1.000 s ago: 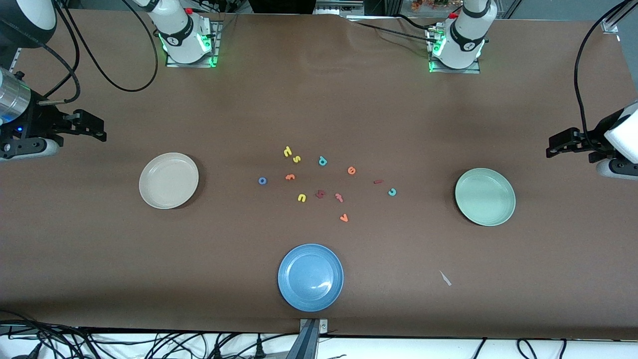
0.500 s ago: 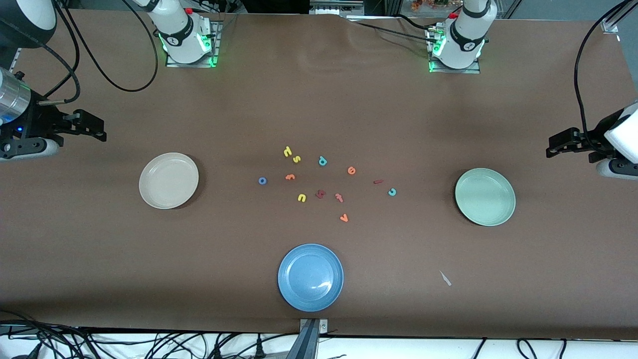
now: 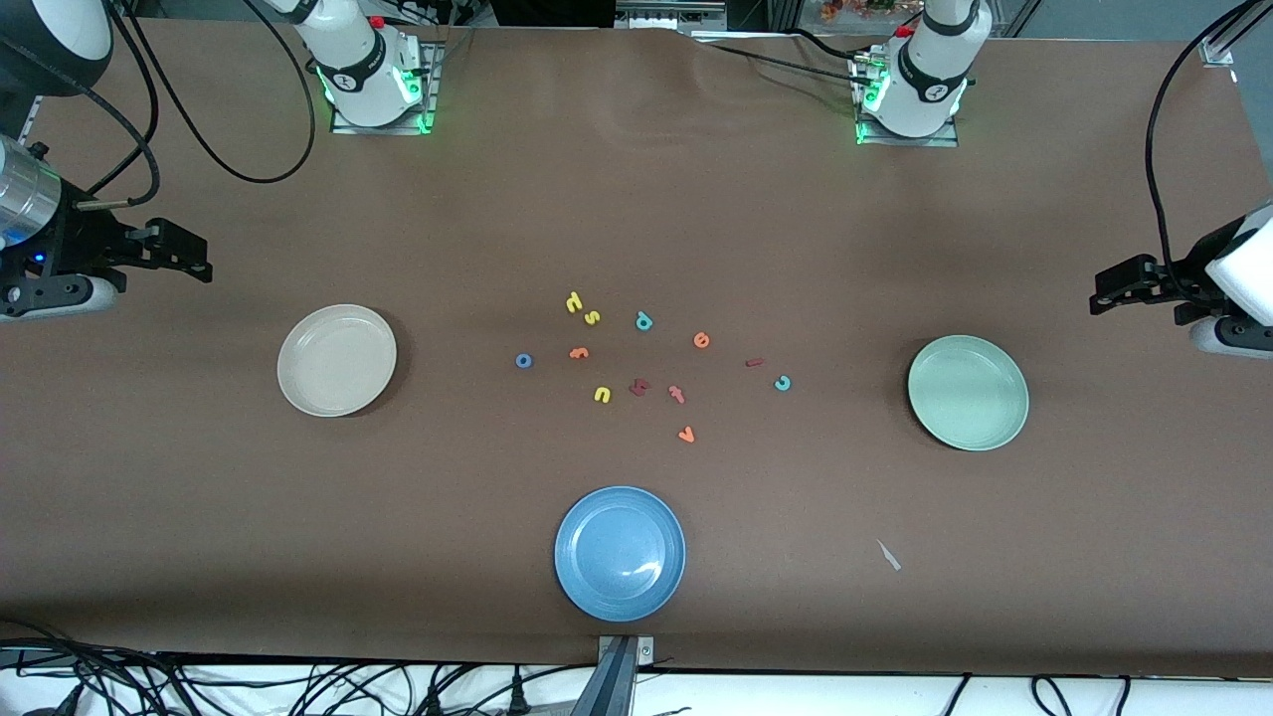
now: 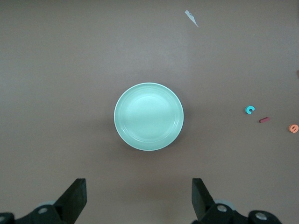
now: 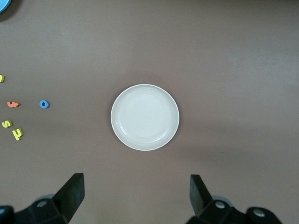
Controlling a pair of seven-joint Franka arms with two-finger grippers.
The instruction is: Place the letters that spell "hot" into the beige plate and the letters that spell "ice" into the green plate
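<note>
Hovering high at either end of the surface (image 3: 636, 199), both arms wait with nothing in hand. The left pincer (image 3: 1114, 288) hangs up in the air by the green plate (image 3: 968, 393), its fingers (image 4: 74, 198) spread wide in the left wrist view with that plate below them. The right pincer (image 3: 184, 256) hangs by the beige plate (image 3: 336, 359), fingers (image 5: 72, 193) spread just as wide and holding nothing.

Both plates sit bare, and every letter lies loose on the surface between them, so take the blue plate (image 3: 620, 553) as the landmark. All the letters lie farther from the front camera than it. For "hot": the yellow h (image 3: 573, 301) is farthest from the blue plate, the blue o (image 3: 523, 361) lies toward the right arm's end, and the orange t (image 3: 579, 352) is just beside the o. For "ice": the orange e (image 3: 701, 340), the dark red i (image 3: 755, 362) and the teal c (image 3: 783, 383) lie in a line toward the left arm's end, the c closest to the green plate.
</note>
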